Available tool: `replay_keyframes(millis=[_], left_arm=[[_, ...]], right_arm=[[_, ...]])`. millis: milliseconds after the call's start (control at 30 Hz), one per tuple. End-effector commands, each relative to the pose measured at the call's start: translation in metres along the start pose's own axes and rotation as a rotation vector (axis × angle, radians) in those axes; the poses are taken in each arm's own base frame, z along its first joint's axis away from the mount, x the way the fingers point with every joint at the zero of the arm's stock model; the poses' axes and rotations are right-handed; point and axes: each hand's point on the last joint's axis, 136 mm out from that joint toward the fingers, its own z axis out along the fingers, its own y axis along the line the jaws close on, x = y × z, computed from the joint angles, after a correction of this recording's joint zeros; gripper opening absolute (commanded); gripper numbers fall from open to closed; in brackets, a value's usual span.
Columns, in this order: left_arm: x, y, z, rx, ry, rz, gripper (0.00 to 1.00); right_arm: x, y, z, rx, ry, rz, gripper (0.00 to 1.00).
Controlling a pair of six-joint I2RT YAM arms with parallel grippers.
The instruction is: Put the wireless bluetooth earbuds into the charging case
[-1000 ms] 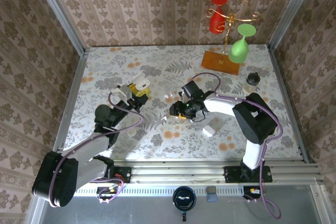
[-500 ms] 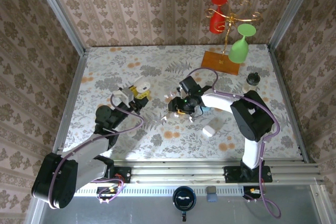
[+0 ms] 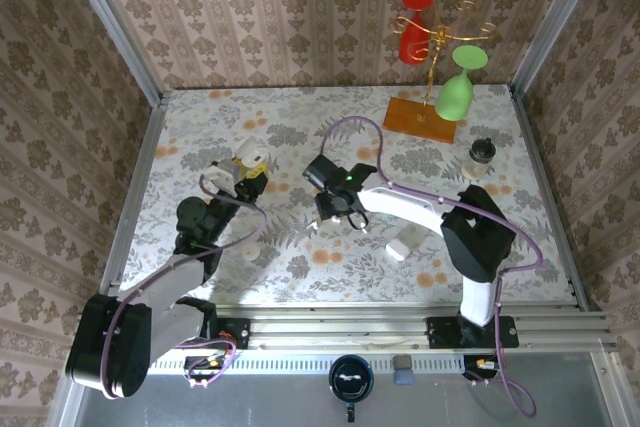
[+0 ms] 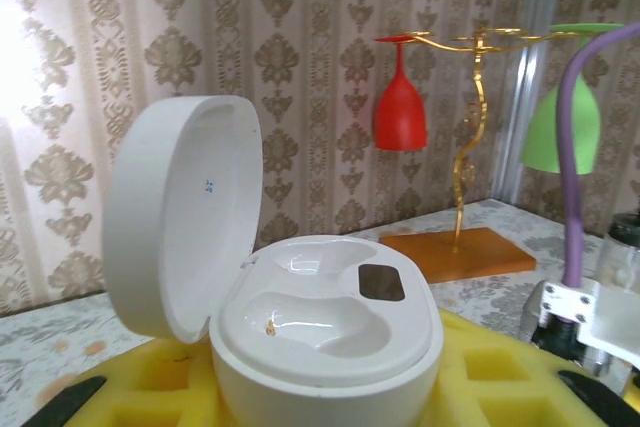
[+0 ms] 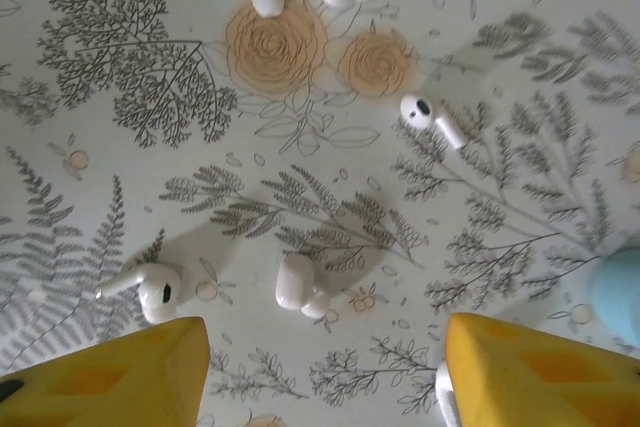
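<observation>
A glossy white oval plastic charging case (image 4: pixel 325 332) sits gripped between yellow foam pads (image 4: pixel 100 387), its lid raised leftward. Behind it, a red wine glass (image 4: pixel 400 107) hangs inverted on a gold wire stand (image 4: pixel 470 137).

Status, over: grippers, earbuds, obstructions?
Left gripper shut on open, empty case. Right gripper open, above loose earbuds on table. No obstruction seen.

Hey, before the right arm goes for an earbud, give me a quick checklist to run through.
1. The lid of the charging case is open: ok.
2. Both wells look empty: ok.
3. Case clamped in the left gripper: ok.
4. Nothing in the open right gripper: ok.
5. The nearest earbud has free space around it, just ahead of the finger gap: ok.
6. Which well that earbud fits: cannot tell.
</observation>
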Motion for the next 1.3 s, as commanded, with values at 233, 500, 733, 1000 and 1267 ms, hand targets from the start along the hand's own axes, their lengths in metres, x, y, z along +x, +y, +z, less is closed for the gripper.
replay_keyframes(millis=[233, 500, 733, 1000, 1267], left_arm=[[-0.036, 0.027, 0.005, -0.068, -0.02, -0.011, 0.34], [-0.035, 0.032, 0.003, -0.067, -0.022, -0.021, 0.35], [-0.034, 0.028, 0.002, -0.047, -0.022, -0.024, 0.35], [-0.032, 0.027, 0.002, -0.04, -0.021, -0.024, 0.35], [-0.029, 0.025, 0.001, -0.032, -0.015, -0.027, 0.35]], right_arm=[[0.009, -0.014, 0.015, 0.423, 0.048, -0.165, 0.5], [0.018, 0.006, 0.031, 0.429, 0.081, -0.195, 0.42], [0.02, 0.009, 0.041, 0.453, 0.104, -0.225, 0.38], [0.026, 0.012, 0.051, 0.453, 0.128, -0.238, 0.36], [0.03, 0.012, 0.06, 0.468, 0.146, -0.269, 0.29]])
